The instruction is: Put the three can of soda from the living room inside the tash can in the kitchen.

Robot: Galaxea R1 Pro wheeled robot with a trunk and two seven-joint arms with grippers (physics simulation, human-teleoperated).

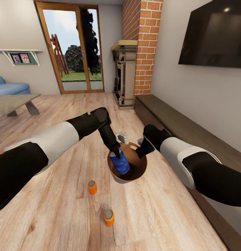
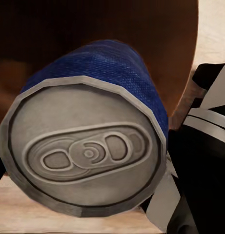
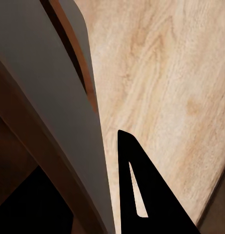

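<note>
The left gripper (image 1: 117,153) is closed on the dark blue soda can with the grey metal top (image 1: 119,162), holding it over the mouth of the small round bin, brown inside and pale grey outside (image 1: 139,171). The right gripper (image 1: 140,145) pinches the bin's far rim, one finger (image 3: 141,195) outside the wall. The can looks light, stiff and smooth, so a grip around its side wall suits it best; squeezed hard, thin metal may dent. Two small orange cans (image 1: 92,187) and (image 1: 109,218) stand upright on the light wood plank floor (image 1: 57,209), near the bin with open floor around them. The long dark low cabinet (image 1: 176,122) runs close along the right arm's side, limiting swing there.
</note>
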